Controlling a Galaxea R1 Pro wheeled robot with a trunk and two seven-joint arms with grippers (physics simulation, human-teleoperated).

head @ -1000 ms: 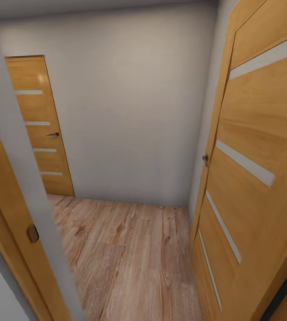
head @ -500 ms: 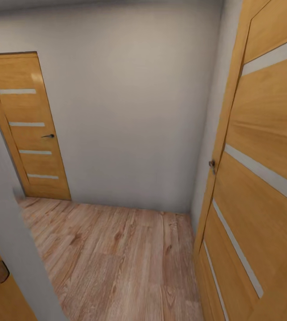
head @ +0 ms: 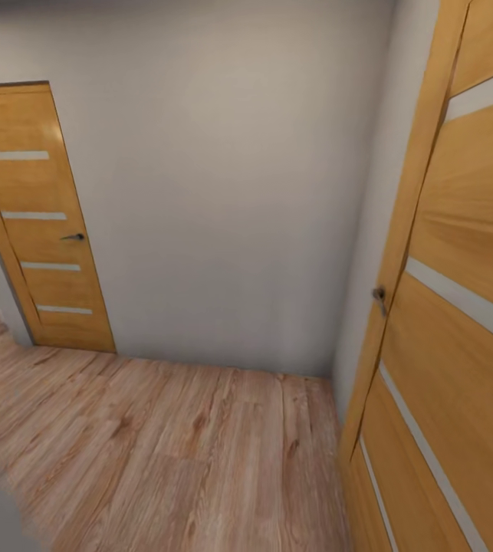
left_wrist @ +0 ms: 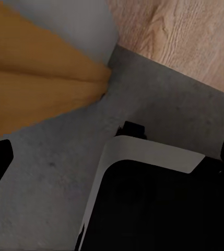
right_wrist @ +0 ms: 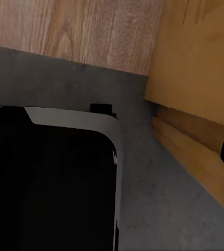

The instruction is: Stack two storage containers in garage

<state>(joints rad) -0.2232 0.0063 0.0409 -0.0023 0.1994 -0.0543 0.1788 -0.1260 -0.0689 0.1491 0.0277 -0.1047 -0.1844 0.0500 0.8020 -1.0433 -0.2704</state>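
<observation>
the robot is standing in a doorway, looking into a small hall with a light wood plank floor [head: 185,452] and a plain grey-white wall [head: 223,192] straight ahead. a closed wooden door [head: 35,222] with pale horizontal strips and a dark handle is sitting at the far left of that wall. another wooden door [head: 461,322] of the same make is looming close on the right, swung open, its small handle [head: 380,297] showing at the edge.

in the left wrist view a dark grey floor [left_wrist: 54,157] is meeting the wood planks at a threshold, with the robot's black-and-white base [left_wrist: 158,198] below and a wooden door edge beside it. the right wrist view is showing the same grey floor [right_wrist: 164,198], the base [right_wrist: 54,178] and a wooden frame [right_wrist: 195,78].

only dark slivers of each claw are peeking in at the edges, so i cannot tell whether either is wide or narrow. the storage containers are nowhere i can place them relative to either claw.
</observation>
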